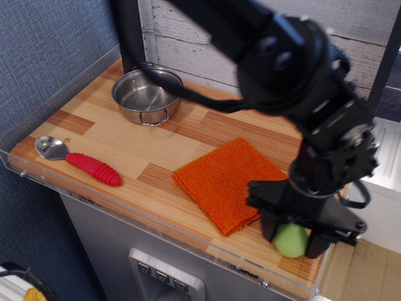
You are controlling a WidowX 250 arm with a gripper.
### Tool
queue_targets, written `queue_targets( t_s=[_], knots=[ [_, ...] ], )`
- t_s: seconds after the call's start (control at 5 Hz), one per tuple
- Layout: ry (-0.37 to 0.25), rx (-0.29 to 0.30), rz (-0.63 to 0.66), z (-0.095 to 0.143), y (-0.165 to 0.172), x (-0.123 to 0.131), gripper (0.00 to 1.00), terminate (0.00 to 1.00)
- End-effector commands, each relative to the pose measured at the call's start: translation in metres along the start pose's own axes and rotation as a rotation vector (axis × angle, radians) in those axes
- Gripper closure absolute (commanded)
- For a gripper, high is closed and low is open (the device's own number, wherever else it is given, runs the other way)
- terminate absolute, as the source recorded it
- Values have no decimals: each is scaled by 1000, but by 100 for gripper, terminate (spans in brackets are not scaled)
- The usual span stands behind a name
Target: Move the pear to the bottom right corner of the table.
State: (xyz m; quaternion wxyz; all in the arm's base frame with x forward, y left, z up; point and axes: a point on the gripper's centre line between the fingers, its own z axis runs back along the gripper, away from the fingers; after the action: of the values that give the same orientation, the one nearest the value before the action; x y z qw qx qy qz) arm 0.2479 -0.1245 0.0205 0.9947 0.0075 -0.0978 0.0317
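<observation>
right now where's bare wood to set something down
Bare planks lie between the steel pot, the red-handled spoon and the orange cloth. The near right corner is crowded: the end effector holds the green pear there.

Between the matt black fingers of the gripper [291, 241] sits a smooth, faintly glossy plastic pear [291, 241]. Just beside it lies a rough, nubby orange cloth [225, 182] on the striped wooden table [125, 147], edged in clear, shiny acrylic.
</observation>
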Motion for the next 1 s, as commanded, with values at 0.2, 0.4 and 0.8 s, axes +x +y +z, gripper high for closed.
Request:
queue_targets(
  t_s=[0.2,0.4,0.8],
  knots=[
    [-23,-43,29,9,2,-6,0,0],
    [-33,-51,32,14,1,-2,0,0],
    [-42,-27,32,37,-7,10,0,0]
  ],
)
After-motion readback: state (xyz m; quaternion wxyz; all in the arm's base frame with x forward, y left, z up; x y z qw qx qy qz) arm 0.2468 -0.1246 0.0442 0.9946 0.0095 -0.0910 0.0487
